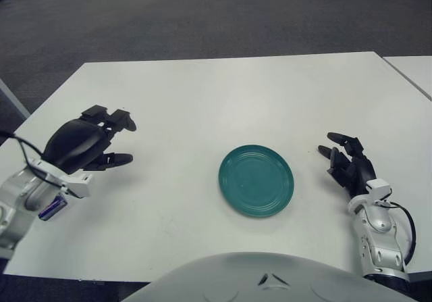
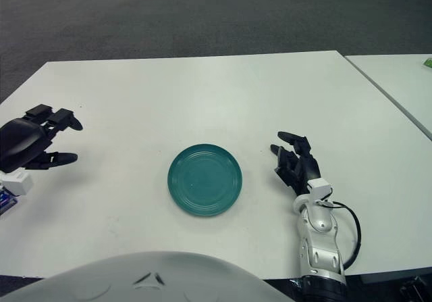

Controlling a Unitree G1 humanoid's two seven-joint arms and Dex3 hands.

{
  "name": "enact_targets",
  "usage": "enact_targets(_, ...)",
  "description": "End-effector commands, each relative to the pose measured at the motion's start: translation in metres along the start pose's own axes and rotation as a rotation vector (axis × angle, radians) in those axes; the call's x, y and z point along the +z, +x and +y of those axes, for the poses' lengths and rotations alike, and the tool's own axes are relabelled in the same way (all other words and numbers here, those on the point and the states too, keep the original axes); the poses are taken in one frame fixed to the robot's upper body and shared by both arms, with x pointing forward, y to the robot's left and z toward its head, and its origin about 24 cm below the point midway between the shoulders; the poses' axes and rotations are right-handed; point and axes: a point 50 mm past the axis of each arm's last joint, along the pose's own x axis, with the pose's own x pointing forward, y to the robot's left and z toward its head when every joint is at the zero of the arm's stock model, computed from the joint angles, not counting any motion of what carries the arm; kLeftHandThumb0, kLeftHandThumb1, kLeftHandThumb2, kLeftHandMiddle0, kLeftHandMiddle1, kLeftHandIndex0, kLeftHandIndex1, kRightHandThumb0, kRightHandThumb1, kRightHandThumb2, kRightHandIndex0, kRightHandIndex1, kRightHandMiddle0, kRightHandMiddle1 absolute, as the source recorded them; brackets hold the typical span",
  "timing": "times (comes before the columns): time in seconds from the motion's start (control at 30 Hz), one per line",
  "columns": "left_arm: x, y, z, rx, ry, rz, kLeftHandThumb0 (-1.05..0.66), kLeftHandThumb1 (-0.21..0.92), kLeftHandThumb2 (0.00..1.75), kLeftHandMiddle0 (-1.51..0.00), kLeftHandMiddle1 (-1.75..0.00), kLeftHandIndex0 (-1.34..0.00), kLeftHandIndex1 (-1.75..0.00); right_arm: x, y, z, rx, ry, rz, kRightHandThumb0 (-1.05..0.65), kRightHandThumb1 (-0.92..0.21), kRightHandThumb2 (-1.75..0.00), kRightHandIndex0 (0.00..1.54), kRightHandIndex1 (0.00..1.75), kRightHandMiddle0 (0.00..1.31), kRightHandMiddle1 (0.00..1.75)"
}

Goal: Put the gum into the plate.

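Note:
A round teal plate (image 1: 256,180) lies on the white table (image 1: 223,92), a little right of centre and near me, with nothing in it. The gum shows on the table by my left wrist in both views. My left hand (image 1: 116,140) is held above the table's left side, well left of the plate, fingers spread and holding nothing. My right hand (image 1: 343,159) shows just right of the plate, fingers relaxed and apart, also holding nothing.
A second white table (image 1: 413,72) adjoins at the far right, with a small green item (image 2: 427,62) at its edge. Dark carpet lies beyond the table. My torso (image 1: 263,278) fills the bottom of the view.

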Motion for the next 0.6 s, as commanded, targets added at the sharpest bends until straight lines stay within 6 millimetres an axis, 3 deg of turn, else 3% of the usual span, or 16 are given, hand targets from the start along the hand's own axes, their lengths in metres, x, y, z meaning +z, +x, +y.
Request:
enact_targets(0.0,-0.009,-0.009,0.001,0.017,0.008,0.114,-0.65,0.92,0.46,-0.45,-1.19,-0.28,-1.35,-0.011,-0.005,0.002,0.002,0.002,0.062,-0.84,-0.92,-0.84,0.33,0.45,0.00,1.05)
enact_targets(0.23,-0.030,-0.033,-0.005,-0.044,0.004,0.370,-0.70,0.92,0.60,-0.42,-1.08,-0.22,-1.28,-0.010,-0.008,0.000,0.002,0.005,0.060,-0.83,-0.92,-0.84,0.33,0.45,0.00,1.06)
enact_targets(0.43,-0.035,-0.049,-0.014,-0.055,-0.014,0.501,-0.74,0.92,0.68,-0.42,-1.00,-0.18,-1.26,-0.011,-0.010,-0.001,0.004,0.008,0.068,-0.83,-0.92,-0.84,0.33,0.47,0.00,1.07)
enact_targets(0.57,-0.033,-0.050,-0.022,-0.022,-0.055,0.548,-0.74,0.92,0.68,-0.43,-0.96,-0.17,-1.26,-0.013,-0.010,-0.001,0.004,0.009,0.078,-0.83,-0.92,-0.84,0.33,0.47,0.01,1.09)
